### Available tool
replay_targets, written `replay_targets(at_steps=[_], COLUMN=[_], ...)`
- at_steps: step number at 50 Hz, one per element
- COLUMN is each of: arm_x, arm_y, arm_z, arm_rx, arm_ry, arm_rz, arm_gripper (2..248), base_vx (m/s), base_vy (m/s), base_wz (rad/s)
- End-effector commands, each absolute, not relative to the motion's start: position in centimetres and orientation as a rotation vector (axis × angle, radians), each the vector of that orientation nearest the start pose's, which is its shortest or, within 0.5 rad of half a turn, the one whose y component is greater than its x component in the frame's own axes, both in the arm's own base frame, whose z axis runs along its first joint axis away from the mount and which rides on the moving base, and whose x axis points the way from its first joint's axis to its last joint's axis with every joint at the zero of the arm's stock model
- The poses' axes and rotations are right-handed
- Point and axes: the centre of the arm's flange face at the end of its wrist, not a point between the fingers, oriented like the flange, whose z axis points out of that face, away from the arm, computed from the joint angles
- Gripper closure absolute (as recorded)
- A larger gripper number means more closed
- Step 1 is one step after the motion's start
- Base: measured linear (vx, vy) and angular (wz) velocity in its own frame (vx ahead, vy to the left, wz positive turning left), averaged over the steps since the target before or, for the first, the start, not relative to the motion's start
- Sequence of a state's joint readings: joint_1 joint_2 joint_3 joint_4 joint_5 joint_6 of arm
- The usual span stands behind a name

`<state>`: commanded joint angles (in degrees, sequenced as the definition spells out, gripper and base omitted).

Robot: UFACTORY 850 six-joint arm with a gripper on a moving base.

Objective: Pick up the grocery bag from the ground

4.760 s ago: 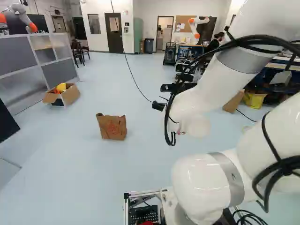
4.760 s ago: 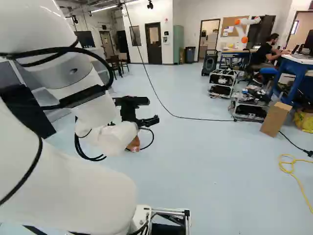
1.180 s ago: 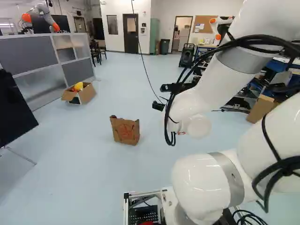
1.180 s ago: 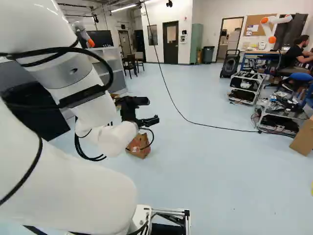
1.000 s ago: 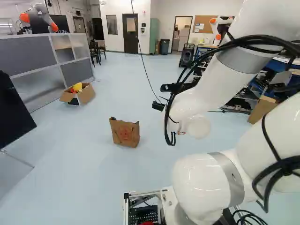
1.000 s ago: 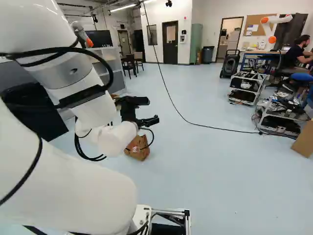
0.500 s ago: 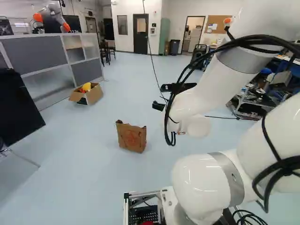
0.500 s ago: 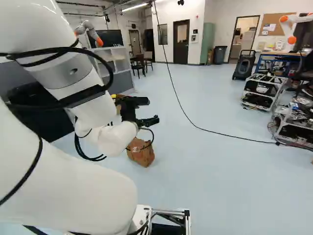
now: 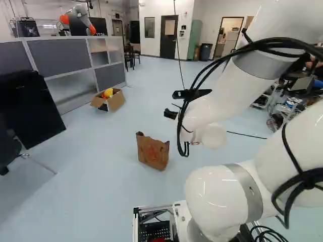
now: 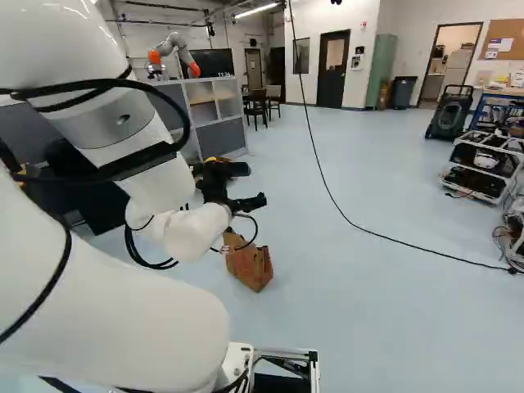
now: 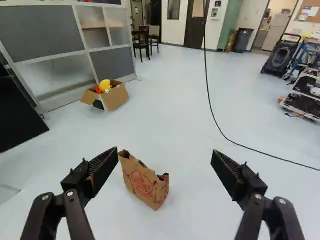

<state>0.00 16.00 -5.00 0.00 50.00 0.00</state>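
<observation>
Well, the white arm [image 9: 222, 96] rises from its lowest joint [image 9: 214, 201] at the foot of the left base view and reaches out ahead over the pale blue floor [image 10: 368, 311], holding the black tool [image 10: 255, 185] up in the air. The wrist view shows the tool's two fingers spread wide apart with nothing gripped between them. The grocery bag [image 11: 142, 180] stands on the floor ahead of and below the tool, in line with the gap but nearer one finger, and looks to be well below it. Some of this is hard to see: the arm's upper stretch runs out of both base views, much of the tool is hidden behind the arm in the left one, and in the right one the wrist and a looped black cable [image 10: 252, 239] cover part of the bag. Beyond the bag, by the grey partition [image 11: 55, 40], a cardboard box [image 11: 116, 97] holds yellow and red things too jumbled to name. As for the bag, it's plain brown paper, upright and a bit crumpled, with a round red print on its broad face, an uneven top edge and dark reddish marks along its narrow side.
</observation>
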Motion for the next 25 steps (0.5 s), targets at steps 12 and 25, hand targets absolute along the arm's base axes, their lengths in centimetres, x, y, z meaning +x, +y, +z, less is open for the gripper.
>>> replay_targets(at_steps=[12,25], arm_x=[27.03,27.03], arm_y=[0.00,0.00], arm_z=[36.56,36.56], arm_rx=[-2.558,-2.558], arm_ry=[0.000,0.000], arm_rz=[-1.824,-1.824], arm_gripper=[3,3], base_vx=[0.194,0.224], base_vy=[0.056,0.041], base_wz=[0.260,0.173])
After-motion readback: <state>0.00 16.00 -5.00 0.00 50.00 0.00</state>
